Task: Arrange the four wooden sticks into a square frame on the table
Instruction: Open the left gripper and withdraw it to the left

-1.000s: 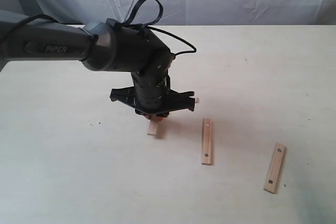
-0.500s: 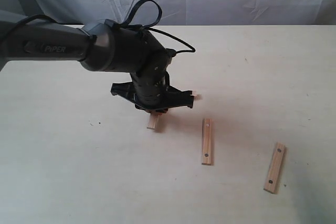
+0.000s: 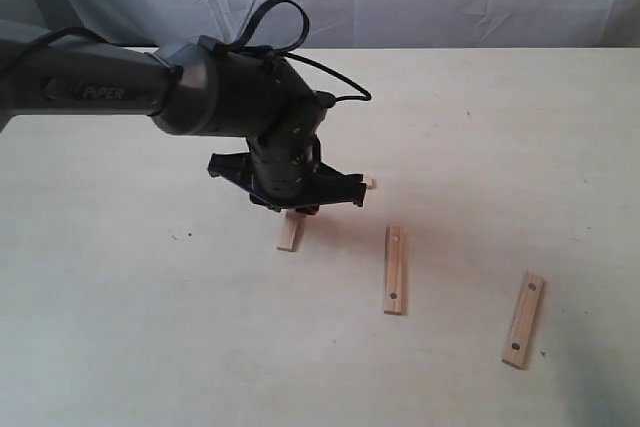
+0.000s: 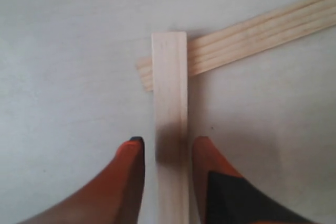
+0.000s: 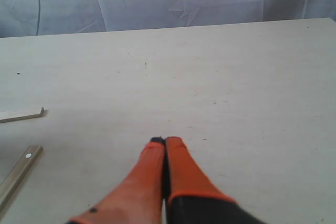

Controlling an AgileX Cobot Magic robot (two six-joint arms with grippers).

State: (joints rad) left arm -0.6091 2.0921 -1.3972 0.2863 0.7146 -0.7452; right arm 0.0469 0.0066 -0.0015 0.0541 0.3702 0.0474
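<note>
Though the left arm [image 3: 200,97] hides most of both from outside, one plain stick [image 4: 169,77] lies over the second plain stick [image 4: 252,32] at its end on the table [image 3: 120,347]. The left gripper [image 4: 167,142] stands parted astride it (barely clear). The right gripper [image 5: 164,141] is pinched closed. One holed stick [image 3: 394,269] and the other holed stick [image 3: 523,318] lie apart.

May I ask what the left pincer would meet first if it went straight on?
The left pincer points down at the plain stick lying between its open fingers, so probably that or the table beside it; height is unclear.
</note>
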